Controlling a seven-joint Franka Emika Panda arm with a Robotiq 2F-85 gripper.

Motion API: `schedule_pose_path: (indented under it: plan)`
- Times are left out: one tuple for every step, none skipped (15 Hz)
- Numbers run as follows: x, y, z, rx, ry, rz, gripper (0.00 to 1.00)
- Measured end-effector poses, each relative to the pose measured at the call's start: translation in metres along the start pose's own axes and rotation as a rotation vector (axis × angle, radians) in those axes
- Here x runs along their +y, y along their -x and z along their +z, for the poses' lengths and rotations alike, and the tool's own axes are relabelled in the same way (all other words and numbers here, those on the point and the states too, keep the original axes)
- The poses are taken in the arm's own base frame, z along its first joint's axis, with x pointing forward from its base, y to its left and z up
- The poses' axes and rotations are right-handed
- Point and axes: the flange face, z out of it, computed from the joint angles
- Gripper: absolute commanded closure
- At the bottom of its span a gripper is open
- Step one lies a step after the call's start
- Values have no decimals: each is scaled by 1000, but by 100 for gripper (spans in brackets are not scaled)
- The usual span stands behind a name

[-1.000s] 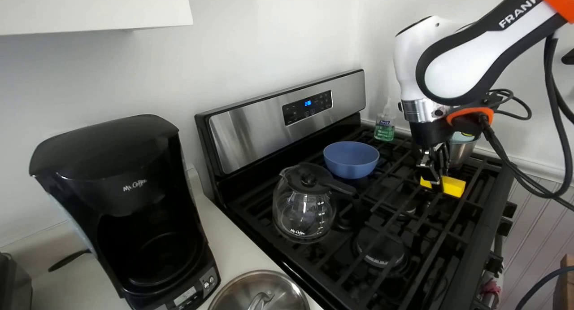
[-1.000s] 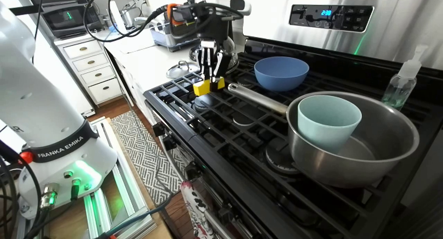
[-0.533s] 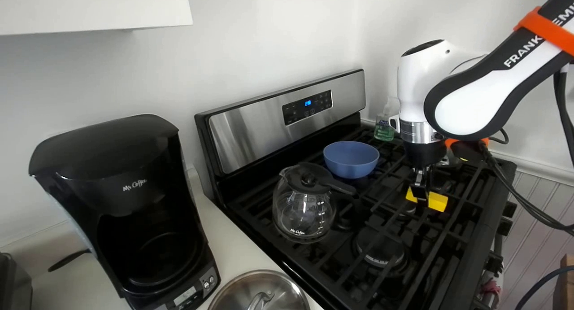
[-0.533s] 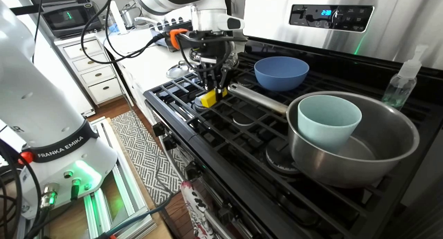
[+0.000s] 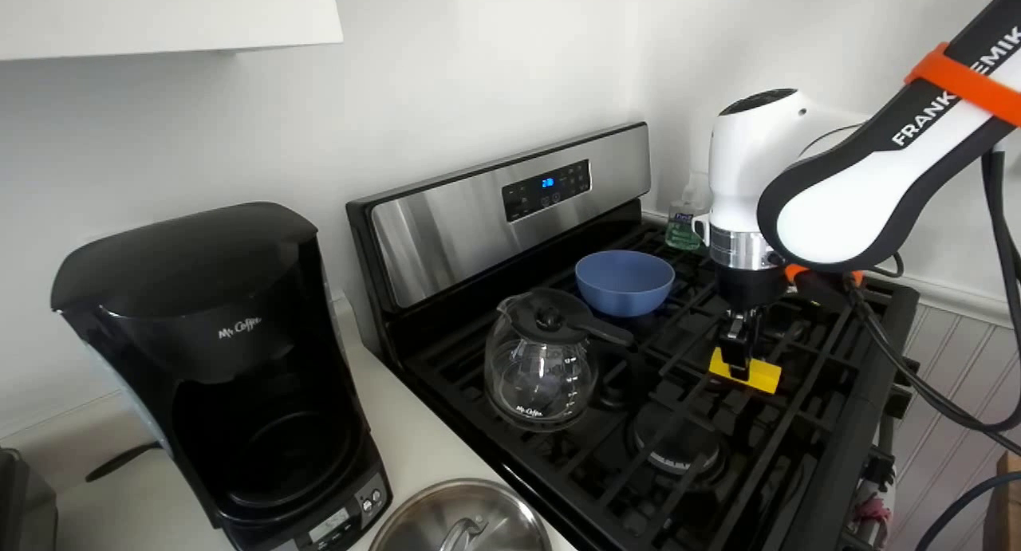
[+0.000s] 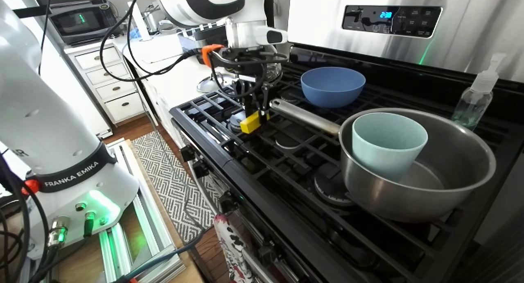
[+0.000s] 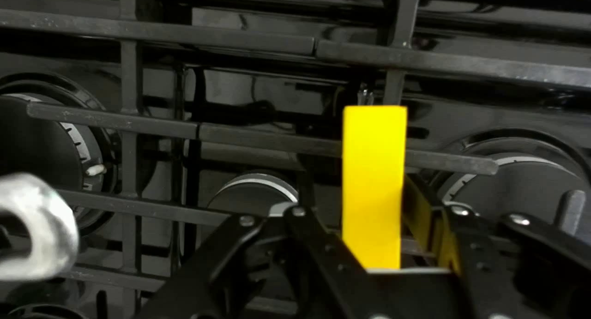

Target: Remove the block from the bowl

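- Placing the block (image 7: 375, 185) on the grate (image 7: 157, 126) is looking like the step in hand; with the block outside the bowl (image 6: 333, 96), the lifting-out is, in my judgement, counting as done.
- In an exterior view the gripper (image 6: 256, 114) is pointing downward, left of centre, its fingers straddling the block. In the wrist view one pad is standing right beside the block's right edge, but contact along the left edge is not showing clearly, so I am not able to say whether it is gripping or letting go.
- The block is lying over a grate bar, right of centre in the wrist view; whether it is touching the metal is not showing.
- The bowl is standing apart from it, in the upper middle of both exterior views.
- The next move is calling for settling the block flat across the bars, parting the fingers evenly and raising the gripper straight up.
- Tipping into a gap is seeming the main risk; a sideways retreat would be risking the pan handle (image 6: 307, 117), which is reaching near the gripper.
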Motion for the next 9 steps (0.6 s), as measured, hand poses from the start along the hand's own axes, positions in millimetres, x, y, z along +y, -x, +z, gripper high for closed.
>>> schedule_pose_path:
  plan:
    - [0,0,0,0,0,2,9]
    - [0,0,0,1,0,5,2]
    - [0,1,-2,4,0,6,0]
    - [0,2,-4,15,1,11,0]
    - [1,4,-9,39,3,18,0]
    - [1,7,-15,64,4,23,0]
    - [1,12,-22,93,6,26,0]
    - [0,17,-30,127,7,33,0]
    - [1,22,-38,162,8,41,0]
